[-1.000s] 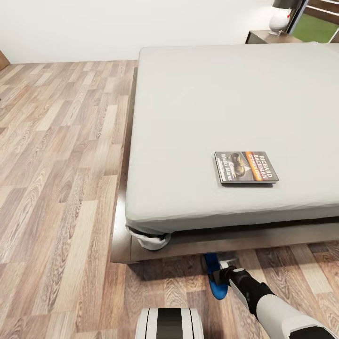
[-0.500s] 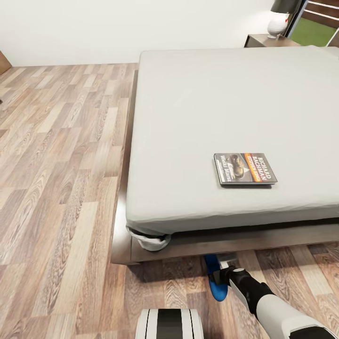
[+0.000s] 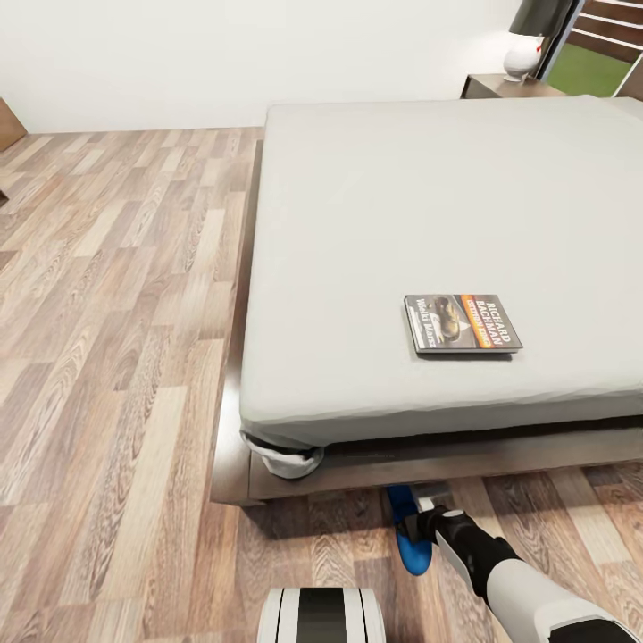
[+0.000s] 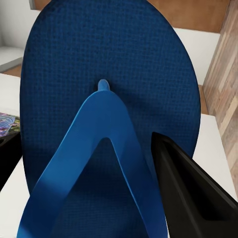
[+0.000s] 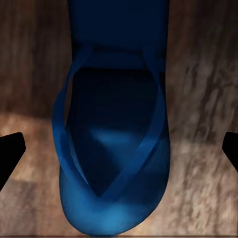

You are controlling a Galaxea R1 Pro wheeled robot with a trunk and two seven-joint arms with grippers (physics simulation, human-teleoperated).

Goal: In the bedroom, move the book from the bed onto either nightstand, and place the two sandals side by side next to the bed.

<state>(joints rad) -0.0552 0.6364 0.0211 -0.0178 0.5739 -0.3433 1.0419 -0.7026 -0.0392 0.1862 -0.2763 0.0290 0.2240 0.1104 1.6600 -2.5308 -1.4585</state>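
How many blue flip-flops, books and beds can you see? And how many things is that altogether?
Blue flip-flops: 2
Books: 1
Beds: 1
Total: 4

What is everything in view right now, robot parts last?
Bright blue flip-flop sandals: two; floor sandal at the bed's foot, held sandal lifted.
Dark grey paperback book: one, orange band, on the mattress near its foot edge.
Light-grey bed: one, dark wood frame.
Dark wood nightstand: one, beyond the bed's far corner.
White lamp: one, on the nightstand.
Wood-plank floor: brown.
Robot's left gripper: black, shut on held sandal.
Robot's right gripper: black, open over floor sandal.
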